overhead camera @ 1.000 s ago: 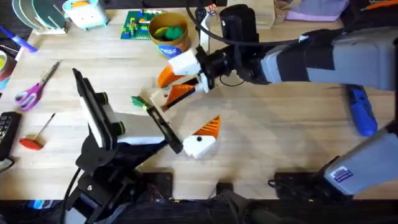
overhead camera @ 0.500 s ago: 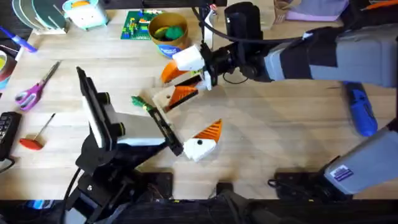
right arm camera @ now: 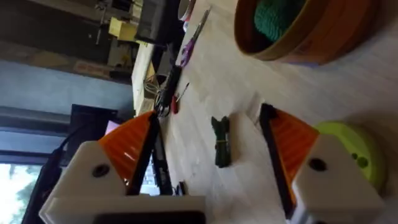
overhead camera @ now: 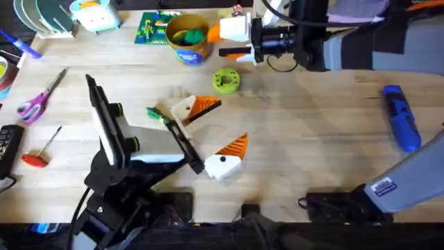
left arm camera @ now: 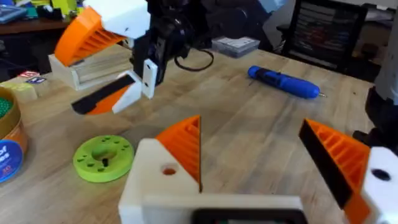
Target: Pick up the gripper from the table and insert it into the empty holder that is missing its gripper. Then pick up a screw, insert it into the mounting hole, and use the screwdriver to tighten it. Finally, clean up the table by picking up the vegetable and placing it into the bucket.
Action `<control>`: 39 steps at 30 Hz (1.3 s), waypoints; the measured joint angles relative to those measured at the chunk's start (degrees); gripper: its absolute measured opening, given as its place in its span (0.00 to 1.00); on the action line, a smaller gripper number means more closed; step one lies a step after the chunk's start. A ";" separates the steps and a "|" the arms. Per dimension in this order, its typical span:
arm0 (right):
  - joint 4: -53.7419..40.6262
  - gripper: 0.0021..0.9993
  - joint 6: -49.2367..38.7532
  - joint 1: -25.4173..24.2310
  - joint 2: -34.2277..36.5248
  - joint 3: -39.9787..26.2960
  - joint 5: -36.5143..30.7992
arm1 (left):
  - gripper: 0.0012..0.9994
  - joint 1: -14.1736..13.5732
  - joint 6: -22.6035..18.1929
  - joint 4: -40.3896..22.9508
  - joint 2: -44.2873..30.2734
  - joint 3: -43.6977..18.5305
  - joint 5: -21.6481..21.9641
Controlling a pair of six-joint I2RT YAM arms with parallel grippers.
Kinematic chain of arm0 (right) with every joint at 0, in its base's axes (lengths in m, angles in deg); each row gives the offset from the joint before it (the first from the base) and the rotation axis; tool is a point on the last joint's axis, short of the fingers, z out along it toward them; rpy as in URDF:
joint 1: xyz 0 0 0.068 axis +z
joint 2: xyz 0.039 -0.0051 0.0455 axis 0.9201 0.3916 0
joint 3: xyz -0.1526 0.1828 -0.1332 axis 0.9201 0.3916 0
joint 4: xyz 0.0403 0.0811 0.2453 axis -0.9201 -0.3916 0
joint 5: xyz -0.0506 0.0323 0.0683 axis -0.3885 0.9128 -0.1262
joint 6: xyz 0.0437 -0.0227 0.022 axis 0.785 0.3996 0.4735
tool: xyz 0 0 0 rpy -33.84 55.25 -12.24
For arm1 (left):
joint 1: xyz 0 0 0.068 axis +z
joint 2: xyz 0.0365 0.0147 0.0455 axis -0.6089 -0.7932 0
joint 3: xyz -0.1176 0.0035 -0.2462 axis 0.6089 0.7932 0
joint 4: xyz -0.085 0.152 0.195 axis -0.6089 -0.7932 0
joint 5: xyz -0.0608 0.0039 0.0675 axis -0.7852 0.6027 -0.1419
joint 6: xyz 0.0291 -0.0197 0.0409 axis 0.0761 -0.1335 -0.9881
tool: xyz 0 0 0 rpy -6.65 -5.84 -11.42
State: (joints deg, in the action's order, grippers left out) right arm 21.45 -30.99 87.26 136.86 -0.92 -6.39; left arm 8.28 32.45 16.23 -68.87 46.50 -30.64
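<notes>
Orange-ribbed and white, the gripper (overhead camera: 227, 156) sat in place in the holder (overhead camera: 182, 142), seen from overhead; the vegetable (overhead camera: 158, 115) lay at the holder's far end. The right hand (overhead camera: 232, 38) hung spread and empty near the bucket (overhead camera: 186, 40), the screwdriver (overhead camera: 401, 117) well apart from it.

From the left wrist, the left hand (left arm camera: 273, 155) stood wide, empty.

From the right wrist, the vegetable (right arm camera: 222, 141) lay between spread fingers (right arm camera: 127, 146).
</notes>
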 joint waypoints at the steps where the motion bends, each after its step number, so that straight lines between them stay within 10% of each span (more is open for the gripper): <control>1: -0.72 0.99 -1.43 -0.40 0.00 -0.99 -1.03 | 0.99 0.00 0.00 0.00 0.00 0.00 0.00; 11: -34.30 0.99 -26.21 -0.59 -6.08 -6.05 -19.85 | 0.99 0.01 0.00 0.00 0.00 0.00 0.00; 39: -42.73 0.91 -72.79 7.80 -5.83 -7.22 -31.17 | 0.99 0.02 0.00 0.00 0.00 0.00 -0.01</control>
State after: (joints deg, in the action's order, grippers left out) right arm -21.29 -103.78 95.06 131.03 -8.14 -37.56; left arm 8.30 32.45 16.23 -68.87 46.50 -30.65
